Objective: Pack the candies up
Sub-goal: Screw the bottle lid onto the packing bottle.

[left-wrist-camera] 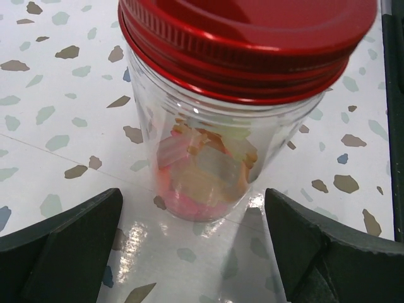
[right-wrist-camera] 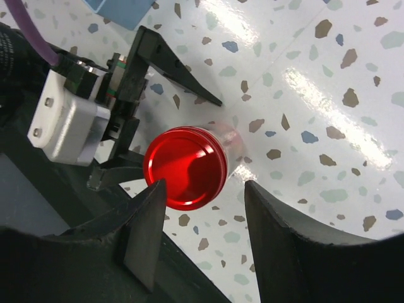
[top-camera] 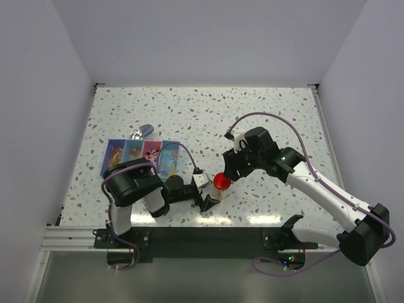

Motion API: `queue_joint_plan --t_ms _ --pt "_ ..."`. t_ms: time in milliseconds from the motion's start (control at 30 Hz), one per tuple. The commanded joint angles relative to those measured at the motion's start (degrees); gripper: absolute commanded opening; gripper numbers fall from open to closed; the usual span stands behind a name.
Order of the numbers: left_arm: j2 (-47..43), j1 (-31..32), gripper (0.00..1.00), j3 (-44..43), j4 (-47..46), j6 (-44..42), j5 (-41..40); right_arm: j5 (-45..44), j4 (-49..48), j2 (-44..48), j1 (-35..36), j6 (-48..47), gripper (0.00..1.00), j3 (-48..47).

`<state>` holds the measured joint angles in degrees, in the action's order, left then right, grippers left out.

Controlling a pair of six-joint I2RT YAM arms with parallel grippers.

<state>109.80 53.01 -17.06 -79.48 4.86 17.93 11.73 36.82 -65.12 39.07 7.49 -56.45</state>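
The left arm (top-camera: 136,183) and right arm (top-camera: 315,183) have bulky black joints and white links, each with a looping purple cable (top-camera: 271,117). The left pincer (left-wrist-camera: 192,214) has a white screwed block (right-wrist-camera: 63,123) and slim black wedge fingers (right-wrist-camera: 170,66). The right pincer (right-wrist-camera: 205,192) is broad and black.

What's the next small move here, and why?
Probably move the left gripper forward around the jar to hold it: the right gripper's fingers flank the lid from above, with a gap on one side. The lid already sits on the jar, candies inside, so tightening seems to remain. The left gripper stands wide open, clear of the jar, and may need to steady it.
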Motion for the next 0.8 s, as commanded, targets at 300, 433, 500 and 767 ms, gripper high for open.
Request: queue_joint_plan --t_ms 300,433,500,767 --pt "-1.0 -0.2 1.00 -5.6 -8.8 -1.3 0.7 7.3 -4.3 -1.8 -2.7 0.8 0.52 -0.2" --pt "-0.6 -0.4 1.00 -6.8 -9.4 -1.1 1.0 8.0 -4.6 -2.6 -3.1 0.8 0.51 0.1" --pt "-0.5 -0.4 1.00 -7.0 -9.4 -1.1 1.2 8.0 -5.0 -3.1 -3.2 0.7 0.51 0.5" --pt "0.1 -0.5 0.96 -7.6 -9.2 -0.9 1.7 8.3 -5.3 -4.4 -4.1 -0.1 0.45 1.7"
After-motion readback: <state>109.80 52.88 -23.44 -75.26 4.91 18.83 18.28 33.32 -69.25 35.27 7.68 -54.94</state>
